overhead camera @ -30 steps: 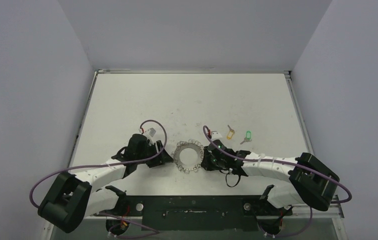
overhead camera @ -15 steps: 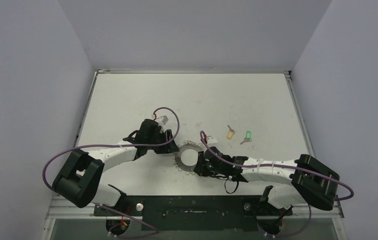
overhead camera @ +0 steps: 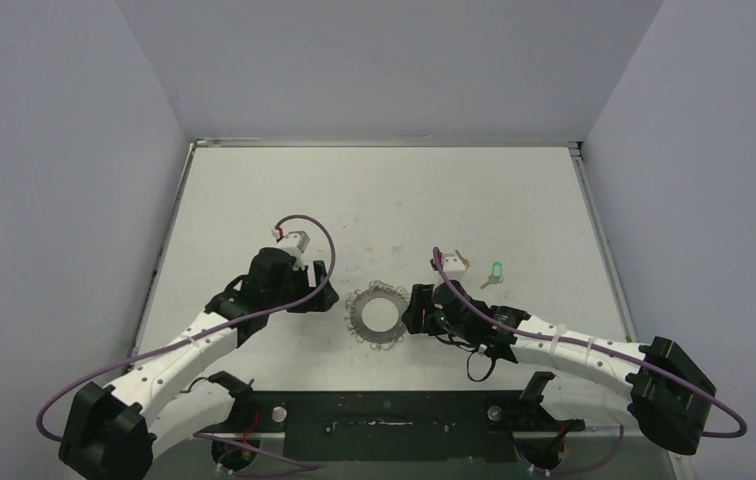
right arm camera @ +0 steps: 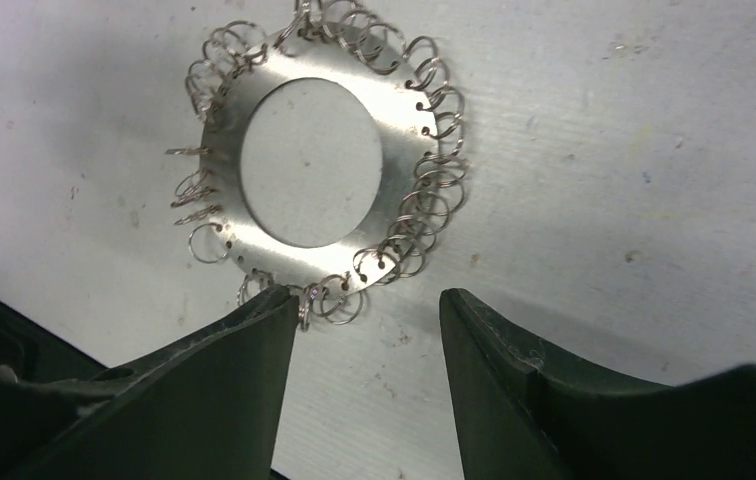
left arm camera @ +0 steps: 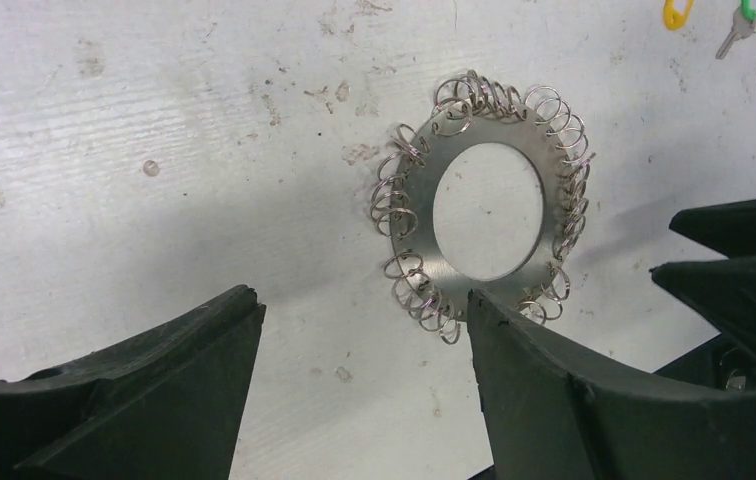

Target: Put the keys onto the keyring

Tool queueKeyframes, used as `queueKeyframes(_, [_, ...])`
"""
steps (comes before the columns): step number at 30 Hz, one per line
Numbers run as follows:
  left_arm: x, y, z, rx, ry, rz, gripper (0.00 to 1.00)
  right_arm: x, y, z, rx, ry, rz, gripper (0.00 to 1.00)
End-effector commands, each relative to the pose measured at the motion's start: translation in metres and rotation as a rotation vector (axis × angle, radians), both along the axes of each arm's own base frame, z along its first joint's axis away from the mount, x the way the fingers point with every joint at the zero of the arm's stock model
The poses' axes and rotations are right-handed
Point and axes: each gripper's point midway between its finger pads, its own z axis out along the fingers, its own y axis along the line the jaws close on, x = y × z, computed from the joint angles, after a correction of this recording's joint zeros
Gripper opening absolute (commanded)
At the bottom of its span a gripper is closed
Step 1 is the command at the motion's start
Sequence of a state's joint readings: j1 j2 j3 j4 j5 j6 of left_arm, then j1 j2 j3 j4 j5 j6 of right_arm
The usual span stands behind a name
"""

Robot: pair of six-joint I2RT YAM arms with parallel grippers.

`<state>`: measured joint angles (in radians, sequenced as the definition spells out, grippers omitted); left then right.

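The left gripper [left arm camera: 359, 310] was open with nothing in it, just left of the ring [overhead camera: 377, 315]. The right gripper [right arm camera: 366, 310] was open and empty as well, just right of the ring, with one finger tip by its wire loops [right arm camera: 434, 190]. Both arms reached in low over the table [overhead camera: 384, 190]. The ring lay flat between them. The green key [overhead camera: 495, 271] and yellow key [overhead camera: 462, 263] lay near each other, past the right gripper, not on the ring.

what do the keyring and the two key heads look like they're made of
Keyring: probably steel, a flat brushed silvery plate with fine grain lines; its wire loops are shinier metal. Yellow key head and green key head: likely plastic, judging by the saturated colour; too small to be sure.
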<state>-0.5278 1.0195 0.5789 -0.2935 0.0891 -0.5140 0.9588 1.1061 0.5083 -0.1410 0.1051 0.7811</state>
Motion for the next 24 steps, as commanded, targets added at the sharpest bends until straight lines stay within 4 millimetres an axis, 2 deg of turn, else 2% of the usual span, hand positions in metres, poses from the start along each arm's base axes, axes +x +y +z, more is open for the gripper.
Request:
queueKeyframes(1, [-0.015, 0.018, -0.011, -0.006, 0.017, 0.077, 0.72, 0.012, -0.002, 0.007, 0.004, -0.017, -0.004, 0.6])
queueKeyframes(3, [-0.02, 0.018, -0.014, -0.065, 0.006, 0.111, 0.72, 0.014, -0.002, 0.007, 0.007, -0.016, 0.006, 0.69])
queueKeyframes(6, [-0.021, 0.011, -0.005, -0.165, -0.06, 0.099, 0.73, 0.015, -0.004, 0.007, -0.003, -0.015, 0.007, 0.73])
queueKeyframes(11, [-0.025, 0.011, 0.001, -0.2, -0.08, 0.096, 0.74, 0.015, -0.007, 0.004, -0.026, 0.0, 0.01, 0.72])
queueKeyframes(14, [-0.027, 0.004, 0.001, -0.213, -0.053, 0.063, 0.74, 0.013, -0.004, -0.001, -0.029, 0.016, 0.024, 0.71])
queueKeyframes(20, [-0.03, -0.02, -0.015, -0.274, 0.03, -0.007, 0.66, 0.013, 0.004, -0.009, -0.029, 0.039, 0.047, 0.68])
queueKeyframes(24, [-0.024, -0.033, -0.021, -0.271, 0.045, -0.035, 0.62, 0.015, 0.005, -0.018, -0.058, 0.051, 0.054, 0.68])
